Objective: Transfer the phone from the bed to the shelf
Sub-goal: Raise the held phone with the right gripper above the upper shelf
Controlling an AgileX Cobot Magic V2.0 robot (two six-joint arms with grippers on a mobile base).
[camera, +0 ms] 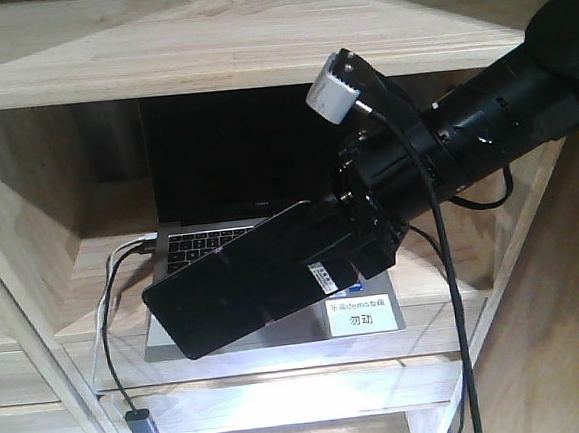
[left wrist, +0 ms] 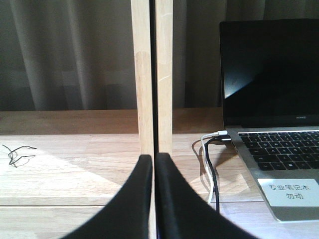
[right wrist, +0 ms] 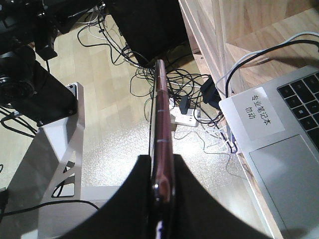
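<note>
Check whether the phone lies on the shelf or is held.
Held: the right gripper is shut on the phone, which hangs tilted before the laptop, off the shelf.

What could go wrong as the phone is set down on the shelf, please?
The phone hangs tilted in front of the open laptop and could knock it when lowered. The right hand grips only one end, so the phone might slip. Cables beside the laptop could snag.

Black cylindrical arm, white module, black cable, curved black right tool
</note>
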